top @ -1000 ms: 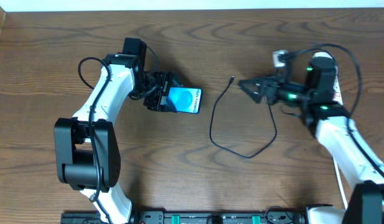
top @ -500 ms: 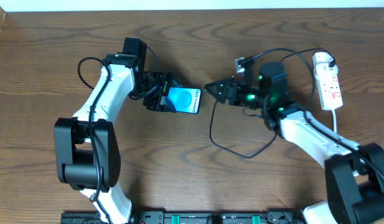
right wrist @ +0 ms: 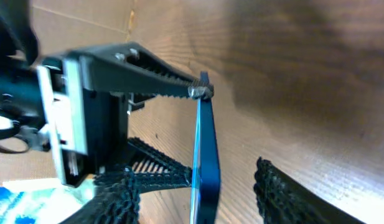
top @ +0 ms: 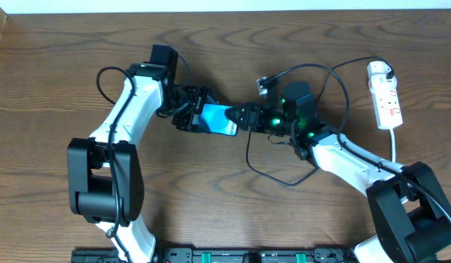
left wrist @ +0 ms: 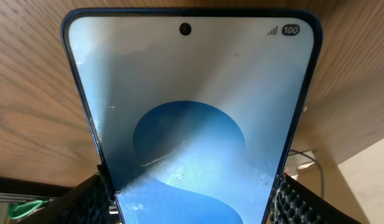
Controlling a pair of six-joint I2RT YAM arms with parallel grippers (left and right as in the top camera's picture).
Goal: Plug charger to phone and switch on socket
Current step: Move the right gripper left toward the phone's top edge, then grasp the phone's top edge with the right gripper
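The phone point(top: 216, 119), its screen lit blue, is clamped by its long edges in my left gripper point(top: 190, 117) and tilted. The left wrist view shows the phone's screen point(left wrist: 192, 93) filling the frame, with my left gripper point(left wrist: 192, 202) shut on it. My right gripper point(top: 243, 117) is at the phone's free end. Seen edge-on, the phone point(right wrist: 205, 149) stands between the right gripper's point(right wrist: 195, 183) open fingers, with a gap on each side. The charger's black cable point(top: 283, 181) loops on the table, and its tip is hidden under the right arm. The socket point(top: 387, 98) lies at the far right.
A white plug head point(top: 378, 70) sits at the top of the power strip. Its white cord point(top: 394, 142) runs down the right side. The brown wooden table point(top: 50, 73) shows bare wood on the left, and my left arm point(top: 130, 109) stands over it.
My right arm has swung left from beside the power strip to the phone's free end, and its jaws have narrowed. The left gripper has kept hold of the phone and barely moved.
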